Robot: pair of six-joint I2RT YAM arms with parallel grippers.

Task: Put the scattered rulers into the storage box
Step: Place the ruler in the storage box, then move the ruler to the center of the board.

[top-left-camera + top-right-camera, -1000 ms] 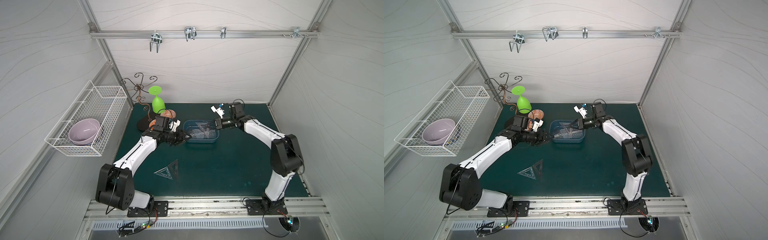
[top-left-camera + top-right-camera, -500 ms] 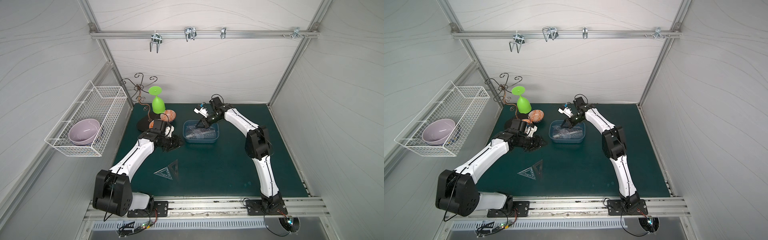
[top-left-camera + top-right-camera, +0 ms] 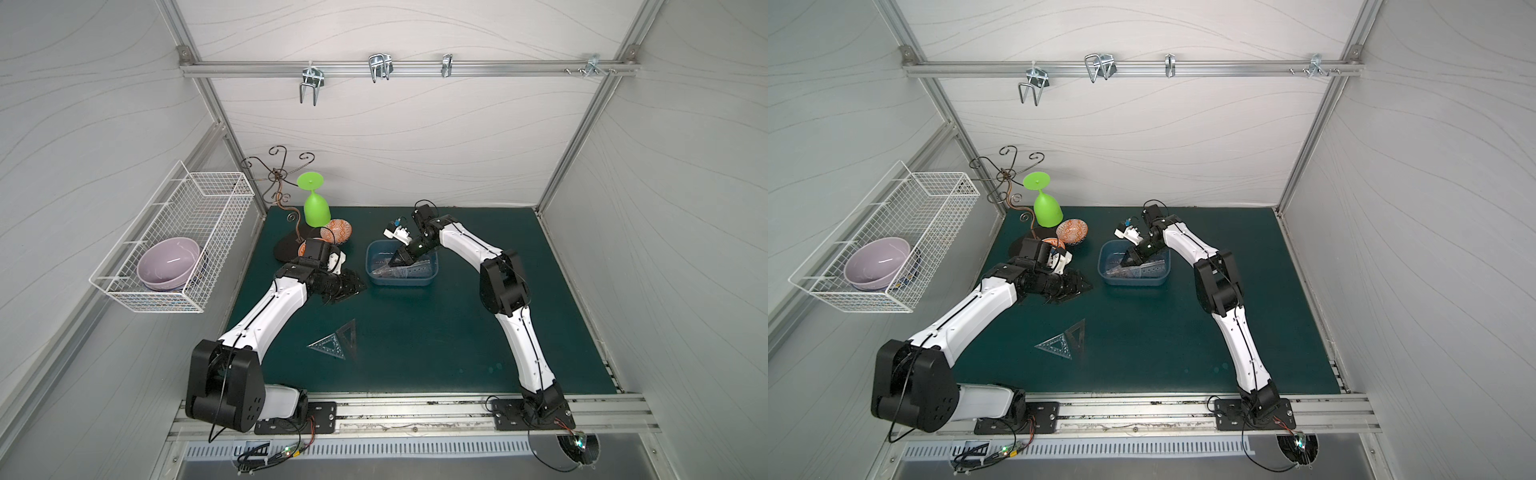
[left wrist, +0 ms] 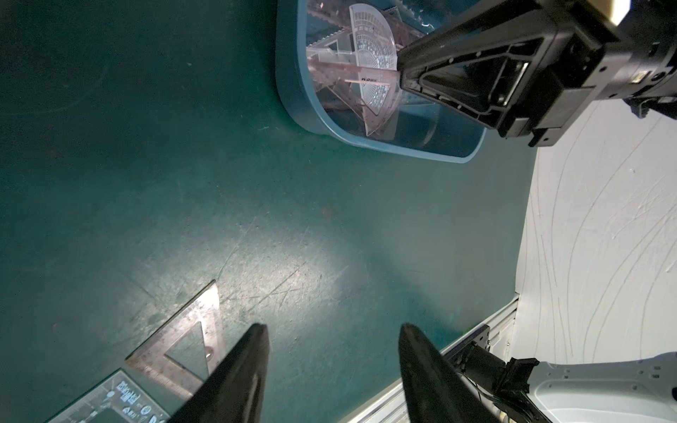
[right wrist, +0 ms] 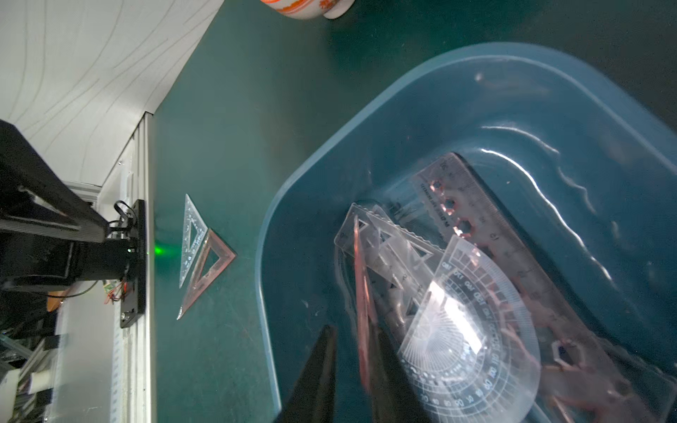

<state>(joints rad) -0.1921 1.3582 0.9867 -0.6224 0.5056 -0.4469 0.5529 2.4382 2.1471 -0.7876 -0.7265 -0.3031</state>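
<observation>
- Lower centre in both top views, nearest: a clear set square (image 3: 327, 348) and a smoky set square (image 3: 350, 331) lie flat on the green mat (image 3: 436, 340). They touch along one edge, and I cannot tell whether they overlap. Both are outside the box.
  - Risk: they are thin and flat, with nothing to get a finger under. A pinch on one would likely drag or flip the other.
- Left of centre: the left gripper (image 4: 333, 329) has its jaws spread wide with nothing between them. It sits low over the mat near the box's left end.
  - Risk: a patterned bowl (image 3: 336, 230) sits close behind that wrist, so a backward swing of the arm could knock it.
- Centre, farther: the blue storage box (image 3: 401, 284) holds a protractor (image 5: 469, 329), a stencil ruler (image 5: 476, 205) and more clear pieces, piled crosswise.
- The right gripper (image 3: 391, 263) reaches down inside the box.
  - At the bottom centre of the right wrist view, its jaws are a little apart, with an edge-on ruler (image 5: 362, 285) standing between them.
  - A gap shows on one side of that ruler, so it reads as let go, not pinched.
  - Risk: the ruler stands on edge against the pile. If it clings to a finger as the arm lifts, it could come back out or tip over the rim.
  - Risk: the box looks light, so a finger catching its wall would shove it.
- Upper left of the mat, farthest: a green goblet (image 3: 316, 208) stands upside down.
</observation>
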